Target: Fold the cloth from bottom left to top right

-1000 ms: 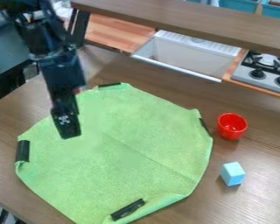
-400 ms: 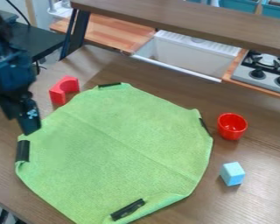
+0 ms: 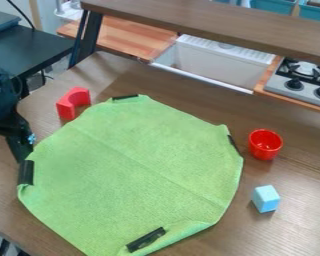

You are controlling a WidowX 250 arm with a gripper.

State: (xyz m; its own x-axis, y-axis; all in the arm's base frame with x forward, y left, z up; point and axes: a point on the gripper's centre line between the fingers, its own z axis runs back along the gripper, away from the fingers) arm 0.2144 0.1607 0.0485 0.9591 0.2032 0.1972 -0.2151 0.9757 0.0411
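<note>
So in the camera view the green cloth [image 3: 132, 172] is spread over most of the wooden desk [image 3: 299, 225], with a faint crease running from upper left to lower right. There are black strips on its edge: one at the left [image 3: 26, 172], one up top [image 3: 125, 97], one on the right [image 3: 234, 144], plus one at the bottom [image 3: 146, 239], where the edge kinda curls up. The tool [image 3: 20, 149] is over at the left edge of the view, right by the left strip. It's wide open, not holding anything, but honestly can't tell whether it touches the cloth. A red arch block [image 3: 74, 103] sits just beyond the cloth's upper left edge. Off to the right there's a red cup [image 3: 265, 144], with a light blue cube [image 3: 265, 198] nearer the camera.
</note>
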